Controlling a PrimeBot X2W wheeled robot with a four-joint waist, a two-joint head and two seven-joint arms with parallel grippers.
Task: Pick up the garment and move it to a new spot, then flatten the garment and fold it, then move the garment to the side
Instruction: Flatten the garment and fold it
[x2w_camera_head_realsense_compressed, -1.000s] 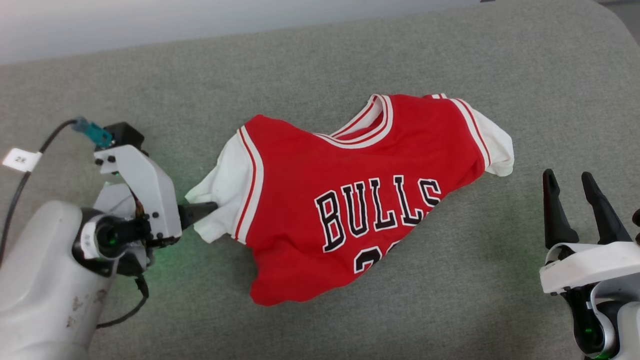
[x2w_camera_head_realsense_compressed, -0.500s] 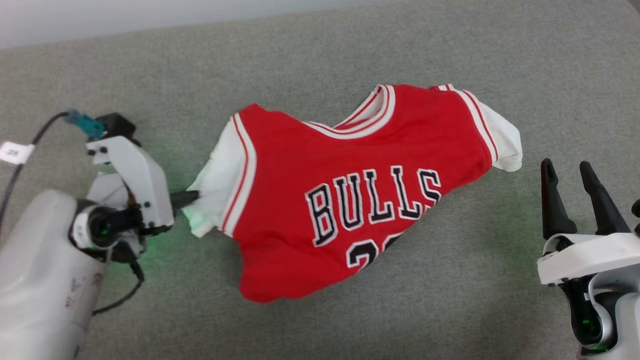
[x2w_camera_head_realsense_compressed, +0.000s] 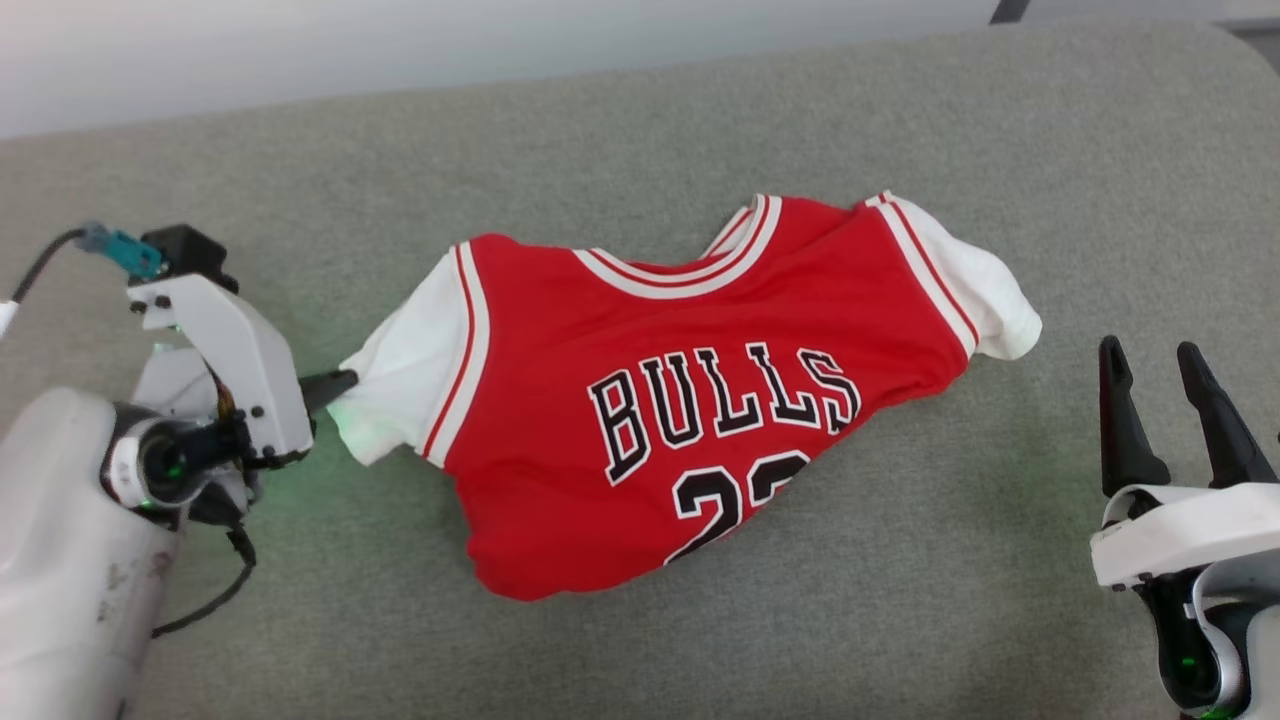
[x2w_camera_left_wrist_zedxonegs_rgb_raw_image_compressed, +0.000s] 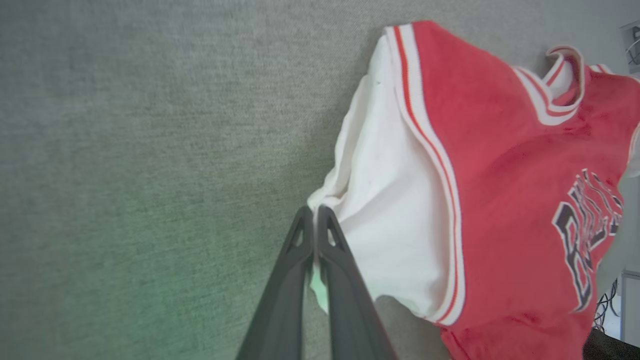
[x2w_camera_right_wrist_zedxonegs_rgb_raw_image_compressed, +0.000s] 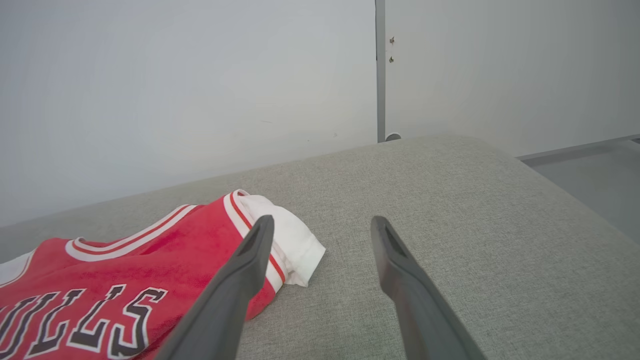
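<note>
On the grey cushion (x2w_camera_head_realsense_compressed: 600, 130) the garment (x2w_camera_head_realsense_compressed: 690, 400) lies front up and rumpled. At the garment's sleeve on the robot's left, the left gripper (x2w_camera_left_wrist_zedxonegs_rgb_raw_image_compressed: 315, 212) is clenched on the white cuff edge. Off the garment's other sleeve, not touching it, the right gripper (x2w_camera_head_realsense_compressed: 1150, 365) stands spread and empty. I'd say the pick-up has only begun, with moving, flattening, folding and setting aside all left. A fold hides part of the number.
</note>
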